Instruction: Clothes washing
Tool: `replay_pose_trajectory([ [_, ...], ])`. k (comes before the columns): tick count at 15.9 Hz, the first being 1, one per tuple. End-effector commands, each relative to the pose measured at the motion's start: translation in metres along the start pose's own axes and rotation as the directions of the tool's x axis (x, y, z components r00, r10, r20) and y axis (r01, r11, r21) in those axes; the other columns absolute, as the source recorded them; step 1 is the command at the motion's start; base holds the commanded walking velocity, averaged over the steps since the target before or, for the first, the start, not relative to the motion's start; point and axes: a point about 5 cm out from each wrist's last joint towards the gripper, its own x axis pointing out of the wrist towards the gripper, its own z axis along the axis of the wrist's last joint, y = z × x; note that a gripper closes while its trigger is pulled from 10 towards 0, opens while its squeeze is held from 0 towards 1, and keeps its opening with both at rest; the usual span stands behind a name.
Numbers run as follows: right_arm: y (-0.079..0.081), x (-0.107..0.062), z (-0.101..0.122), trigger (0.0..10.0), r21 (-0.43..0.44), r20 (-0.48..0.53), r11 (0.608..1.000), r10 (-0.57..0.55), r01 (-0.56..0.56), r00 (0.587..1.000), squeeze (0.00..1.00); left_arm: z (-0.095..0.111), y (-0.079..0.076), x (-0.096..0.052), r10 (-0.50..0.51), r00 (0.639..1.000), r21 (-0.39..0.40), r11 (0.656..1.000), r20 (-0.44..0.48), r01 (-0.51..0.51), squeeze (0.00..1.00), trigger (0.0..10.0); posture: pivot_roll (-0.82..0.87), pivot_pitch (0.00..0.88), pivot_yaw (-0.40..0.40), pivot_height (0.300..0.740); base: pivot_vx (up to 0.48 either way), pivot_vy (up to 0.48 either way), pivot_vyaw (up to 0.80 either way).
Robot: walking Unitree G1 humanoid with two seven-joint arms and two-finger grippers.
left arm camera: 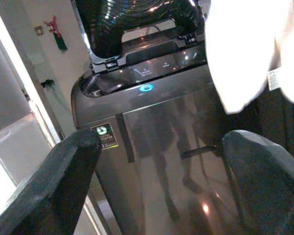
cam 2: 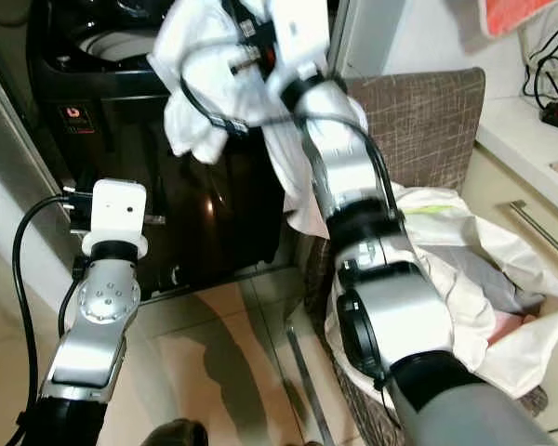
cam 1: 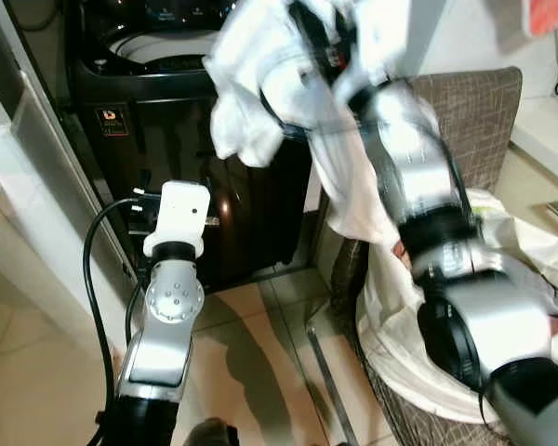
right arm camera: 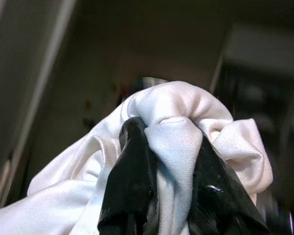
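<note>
The right gripper (right arm camera: 159, 196) is raised high at the far side of the scene, its two black fingers (right arm camera: 130, 186) closed tight on a bunched fold of a white garment (cam 1: 260, 84). The garment hangs in loose folds above the front edge of the top-loading washing machine (cam 1: 167, 139), whose drum opening (cam 1: 158, 42) lies just to the left of the cloth. The left gripper (left arm camera: 161, 186) is held low in front of the machine's dark front panel, fingers spread wide and holding nothing. To the right stands a fabric-covered chair with a white cloth bag on its seat, further clothes inside the bag. Judged from its drape and sheen, the garment is light, soft and somewhat slippery; a pinch on a gathered wad, as present, appears the soundest hold. Trailing cloth could catch on the machine's rim during lowering.
</note>
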Motion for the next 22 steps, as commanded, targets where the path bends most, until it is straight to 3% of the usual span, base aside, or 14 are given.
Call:
replay_pose_trajectory([
  [1,-0.005,0.011,0.027,0.0,-0.035,0.118,0.999,0.011,-0.006,0.993,0.00,0.004,-0.002,0.002,-0.002,1.000,-0.009,1.000,0.017,0.003,0.00,10.0,0.04,0.000,-0.042,0.740,0.000,0.000,0.00],
  [3,-0.009,0.011,0.027,0.0,-0.042,0.117,0.999,-0.001,0.006,0.993,0.00,0.003,-0.002,0.002,-0.003,1.000,-0.010,1.000,0.015,0.003,0.00,10.0,0.03,0.000,-0.046,0.740,0.000,0.000,0.00],
  [5,-0.019,-0.002,0.009,0.0,-0.058,0.033,0.997,-0.046,0.048,0.998,0.00,0.004,-0.003,0.002,-0.002,1.000,-0.014,1.000,0.015,0.002,0.00,10.0,0.04,0.000,-0.053,0.740,0.000,0.000,0.00],
  [6,-0.023,-0.012,-0.010,0.0,-0.061,-0.062,0.995,-0.079,0.075,0.995,0.00,0.003,-0.003,0.001,-0.002,1.000,-0.016,1.000,0.013,0.002,0.00,10.0,0.04,0.000,-0.055,0.740,0.000,0.000,0.00],
  [7,-0.025,-0.028,-0.033,1.7,-0.065,-0.176,0.993,-0.108,0.098,0.979,0.00,0.002,-0.002,0.000,0.002,1.000,-0.011,1.000,0.010,-0.002,0.00,10.0,0.04,0.000,-0.057,0.740,0.000,0.000,0.00],
  [8,-0.023,-0.043,-0.051,10.0,-0.048,-0.255,0.991,-0.134,0.126,0.957,0.00,0.001,0.000,0.000,0.010,1.000,-0.004,1.000,0.006,-0.010,0.00,10.0,0.04,0.000,-0.057,0.740,0.000,0.000,0.00],
  [10,-0.009,-0.080,-0.087,10.0,0.008,-0.385,0.985,-0.156,0.173,0.909,0.00,-0.003,0.005,0.001,0.038,0.999,0.010,0.999,-0.007,-0.038,0.00,10.0,0.03,0.000,-0.053,0.740,0.000,0.000,0.00],
  [14,0.012,-0.118,-0.116,10.0,0.033,-0.492,0.982,-0.148,0.188,0.858,0.00,-0.007,0.011,0.001,0.062,0.998,0.027,0.998,-0.022,-0.062,0.00,10.0,0.02,0.003,-0.047,0.740,0.000,0.000,0.00],
  [15,0.020,-0.134,-0.127,10.0,0.084,-0.545,0.974,-0.133,0.212,0.828,0.00,-0.013,0.016,0.001,0.089,0.994,0.020,0.996,-0.059,-0.088,0.00,10.0,0.03,0.007,-0.045,0.740,0.000,0.000,0.00],
  [18,0.026,-0.155,-0.134,10.0,0.164,-0.584,0.957,-0.101,0.239,0.806,0.00,-0.019,0.020,0.000,0.105,0.990,0.003,0.994,-0.093,-0.106,0.00,10.0,0.03,0.011,-0.044,0.740,0.000,0.000,0.22],
  [22,0.026,-0.167,-0.140,10.0,0.154,-0.617,0.953,-0.114,0.261,0.779,0.00,-0.015,0.015,0.000,0.075,0.995,0.011,0.997,-0.065,-0.074,0.00,10.0,0.03,0.006,-0.044,0.740,0.000,0.000,0.62],
])
